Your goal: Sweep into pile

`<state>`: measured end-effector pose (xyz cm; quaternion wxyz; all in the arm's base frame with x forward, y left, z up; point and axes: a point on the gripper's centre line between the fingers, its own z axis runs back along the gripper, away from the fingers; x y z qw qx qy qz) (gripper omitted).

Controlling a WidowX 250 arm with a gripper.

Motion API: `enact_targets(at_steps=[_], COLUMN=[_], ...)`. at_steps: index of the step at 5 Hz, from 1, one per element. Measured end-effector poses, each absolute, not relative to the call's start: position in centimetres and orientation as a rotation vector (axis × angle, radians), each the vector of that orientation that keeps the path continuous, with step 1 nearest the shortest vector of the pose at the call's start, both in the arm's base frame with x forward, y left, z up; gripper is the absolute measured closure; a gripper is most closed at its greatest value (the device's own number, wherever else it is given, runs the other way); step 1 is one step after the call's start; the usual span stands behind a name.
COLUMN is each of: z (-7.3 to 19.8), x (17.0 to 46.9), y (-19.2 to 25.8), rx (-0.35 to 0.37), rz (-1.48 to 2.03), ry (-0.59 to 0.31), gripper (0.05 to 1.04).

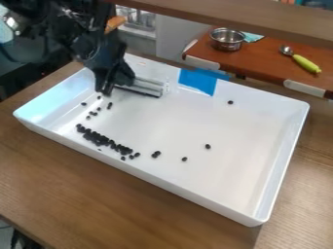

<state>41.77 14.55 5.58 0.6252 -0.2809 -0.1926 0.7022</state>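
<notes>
We see a big white tray (175, 121) on a brown wood table (84, 194). In it are lots of little black beads (98, 137). Most of them sit in a long, thin heap by the tray's near wall, over on the left of the view. A few are just off the right end of that heap, and a few more dot the floor between the heap and the gripper (114, 89). Toward the right, three beads lie well apart from one another, with one of those far back near the far wall.

We see the gripper low in the back left part of the tray, closed on a gray bar (148, 87). The bar sticks out to the right, near the far wall. The black arm (88, 41) leans over the tray and hides part of its back left corner. The tray's walls stand all around the beads.

Blue tape (200, 81) is stuck on the far wall, to the right of the bar. Behind the tray we see a red-brown shelf (260, 65) with a shiny pot (227, 41), a bit of blue-green cloth (251, 37) and a spoon (302, 62) with a green handle. A wood beam (240, 17) runs across the top.
</notes>
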Motion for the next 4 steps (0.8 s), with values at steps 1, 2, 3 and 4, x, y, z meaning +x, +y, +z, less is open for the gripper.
enact_targets(at_steps=[1,2,3,4], z=[5.7,5.9,6.0,6.0], x=[39.9,37.3,34.4,31.3], y=[14.9,15.3,15.3,14.4], rx=[-0.662,-0.663,-0.637,-0.622], rz=[1.662,1.72,1.797,1.788], ry=[-0.421,-0.369,-0.296,-0.218], gripper=[0.981,0.981,0.981,0.981])
